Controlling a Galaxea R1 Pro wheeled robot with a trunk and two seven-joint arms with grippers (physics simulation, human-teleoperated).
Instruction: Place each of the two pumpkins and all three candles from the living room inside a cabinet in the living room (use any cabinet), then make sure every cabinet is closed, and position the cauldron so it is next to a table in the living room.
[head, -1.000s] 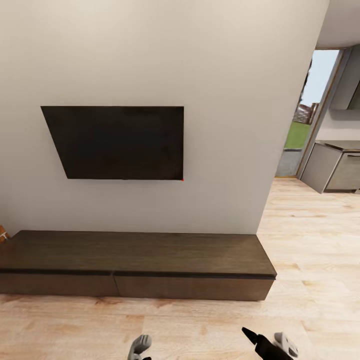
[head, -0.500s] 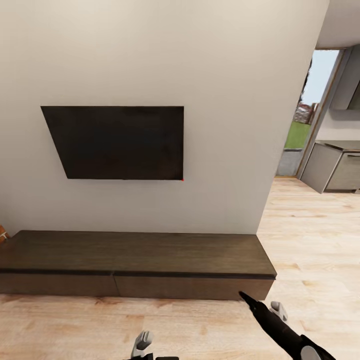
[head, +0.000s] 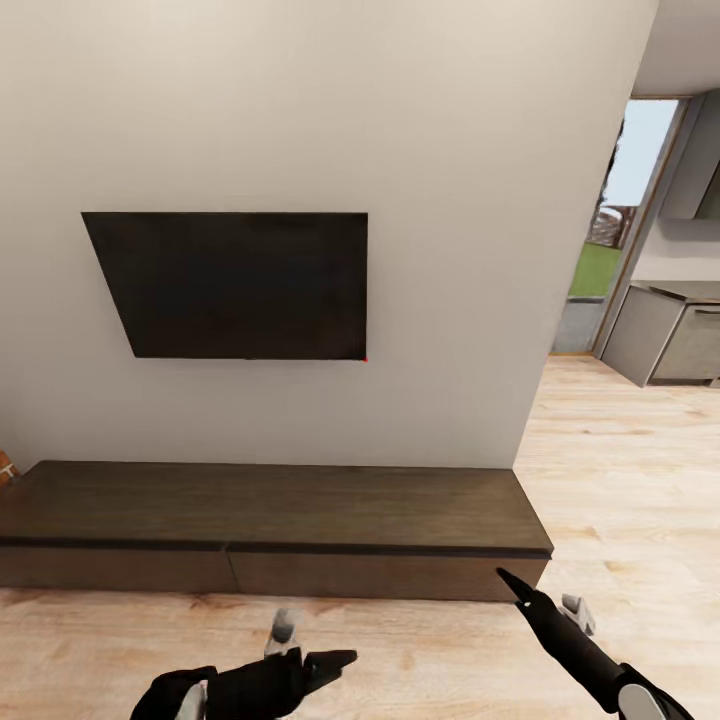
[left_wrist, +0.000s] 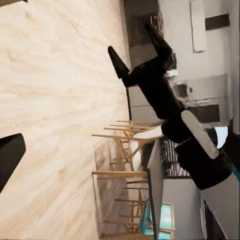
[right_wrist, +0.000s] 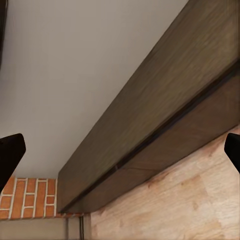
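floor before cabinet: open | drawer fronts flush, shut | wall behind blocks

I note the cabinet as dark brown wood grain with a darker seam under its top. Floor is pale blond planks with tan streaks. Wall plain off-white; screen flat black, one red dot at its lower corner. Red-orange brick with pale mortar. Both grippers black and grey
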